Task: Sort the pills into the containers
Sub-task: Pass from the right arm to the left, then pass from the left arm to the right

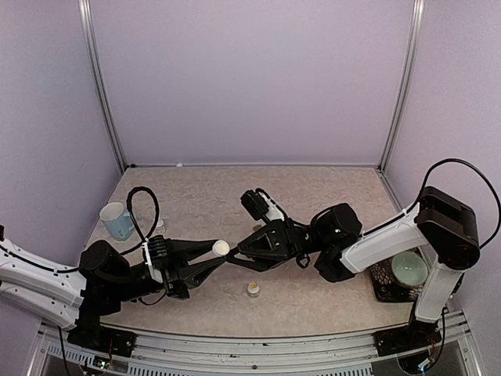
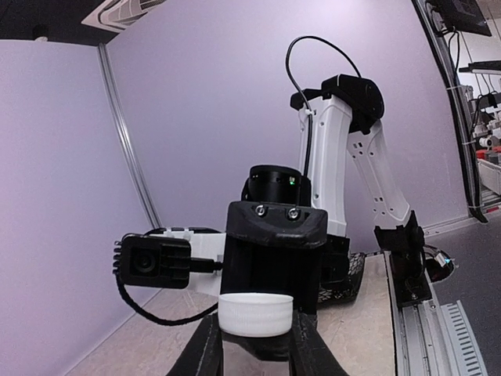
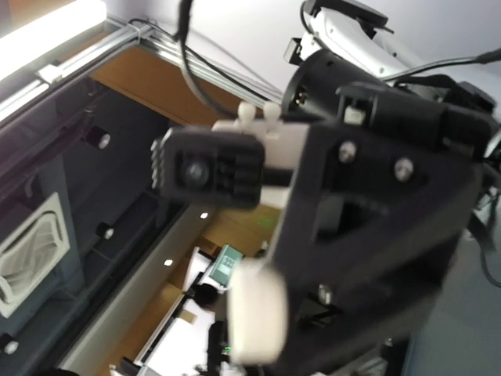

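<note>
Your left gripper (image 2: 255, 338) pinches the white cap (image 2: 255, 313) by its sides. How wide the right gripper (image 1: 239, 254) is open I cannot tell. A slip could drop the cap by the small bottle (image 1: 253, 289), near centre. No pill-box is visible.

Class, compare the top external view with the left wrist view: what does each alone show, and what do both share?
Only the top view: the light blue mug, the pale green bowl and a small bottle standing on the table. Only the left wrist view: shelves outside the enclosure. Both: the white cap gripped in the left hand, with the right hand close to it.
</note>
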